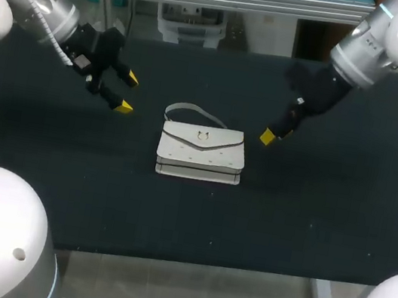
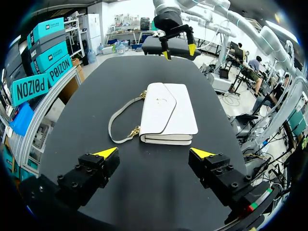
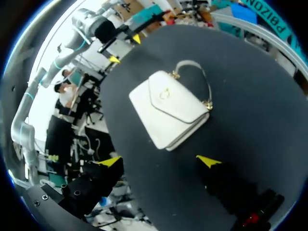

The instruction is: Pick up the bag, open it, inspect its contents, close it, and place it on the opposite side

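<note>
Head view: white bag [image 1: 200, 151], flap closed.

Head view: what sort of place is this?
Probably a robotics lab test bench: a black-topped table, my left gripper and right gripper poised open on either side, and a white handbag laid flat in the middle like a staged trial object.

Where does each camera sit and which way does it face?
Head view: fixed above and behind, looking down on the table; left tool and right tool flank the white handbag.
Left wrist view: on the left wrist, looking past its open tool, over the white handbag, at the right tool.
Right wrist view: on the right wrist, past its open tool toward the left tool.
All share the white handbag.
</note>
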